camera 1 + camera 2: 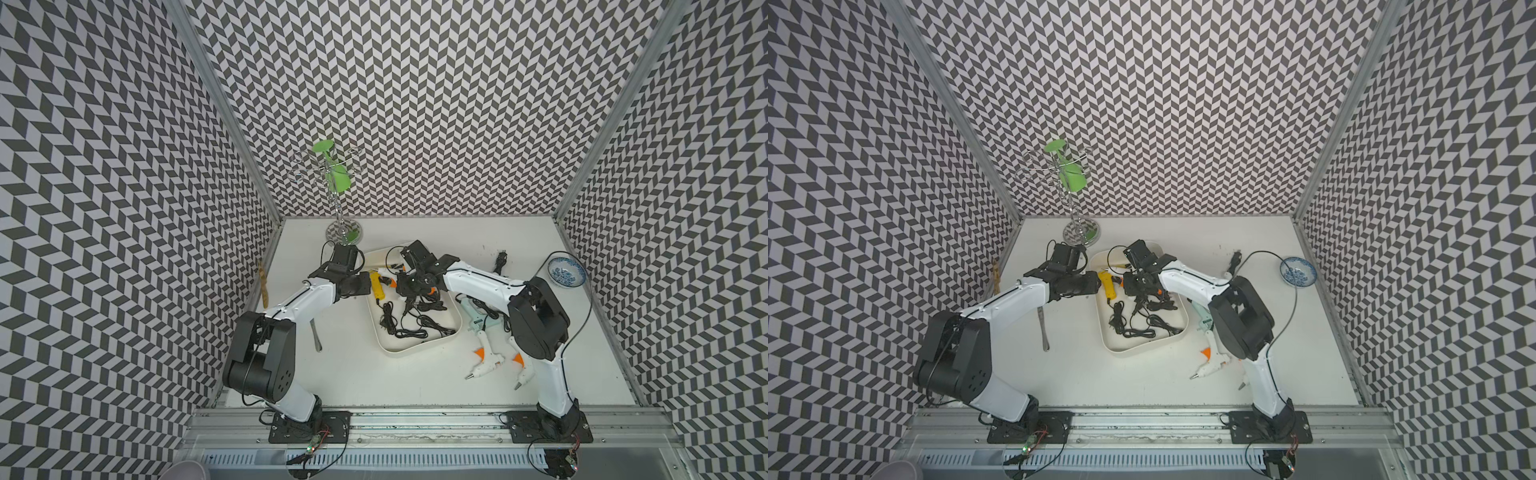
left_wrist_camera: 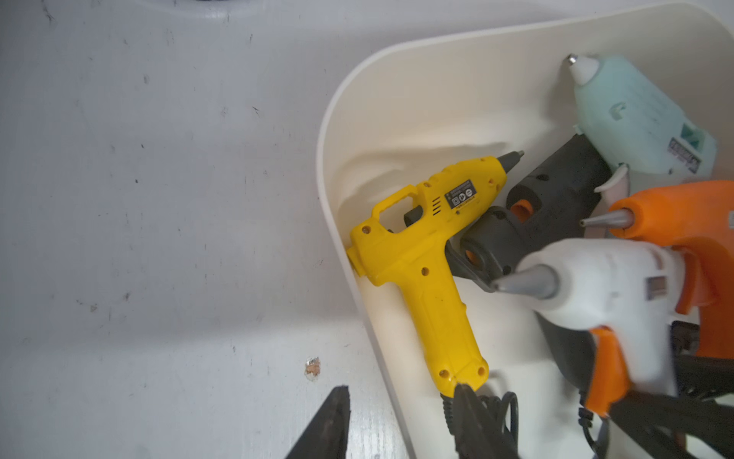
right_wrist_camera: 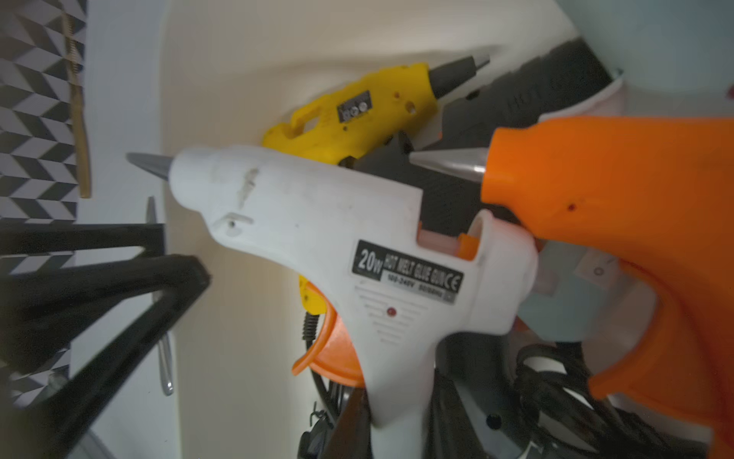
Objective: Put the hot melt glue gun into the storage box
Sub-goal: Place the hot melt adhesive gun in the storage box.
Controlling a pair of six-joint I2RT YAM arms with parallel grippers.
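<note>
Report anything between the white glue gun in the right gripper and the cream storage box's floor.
The right gripper holds the white plastic glue gun above the cream-white rectangular storage box. Below it lie a black glue gun, a yellow glue gun and coiled black cords; an orange glue gun lies right beside it, partly underneath.

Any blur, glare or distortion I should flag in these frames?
Right wrist view: white glue gun slightly smeared, label legible, frame edges softer. Left wrist view: yellow glue gun sharp, the white one near the lens soft. Both top views: wall pattern stretched toward the edges, no glare on the storage box.
</note>
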